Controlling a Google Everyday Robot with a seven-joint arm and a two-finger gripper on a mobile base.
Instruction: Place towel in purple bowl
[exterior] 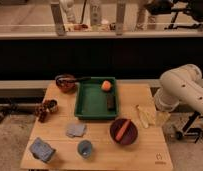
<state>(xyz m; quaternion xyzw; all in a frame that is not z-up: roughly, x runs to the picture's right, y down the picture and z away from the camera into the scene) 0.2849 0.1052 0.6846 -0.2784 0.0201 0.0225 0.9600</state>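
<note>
Two bowls on the wooden table (pixel 142 150). The purple bowl (pixel 131 138) sits right of centre toward the front edge, with an orange stick-shaped item (pixel 123 130) lying slantwise inside it. A darker reddish bowl (pixel 65 85) stands at the back left, with a black utensil (pixel 81 79) across its rim, pointing toward the tray. Towel (pixel 76 130): a small grey-blue folded square, flat on the table. It lies left of the purple bowl and apart from it, just in front of the tray's front left corner, so it is not in the bowl. Green tray (pixel 90 102) in the middle of the table holds an orange ball (pixel 106 85) at its back right corner and a dark rectangular block (pixel 110 102) against its right wall. A small blue-grey cup (pixel 85 148) stands in front of the towel. A crumpled blue item (pixel 42 149) sits at the front left corner. A brown cluster (pixel 45 107) lies at the left edge; cannot tell what it is. The white arm (pixel 182 87) enters from the right. Hand (pixel 142 113): pale, well above the table's right side, between the tray and the table edge and just behind the purple bowl. Its fingers are spread with nothing between them, and it is well apart from the towel.
</note>
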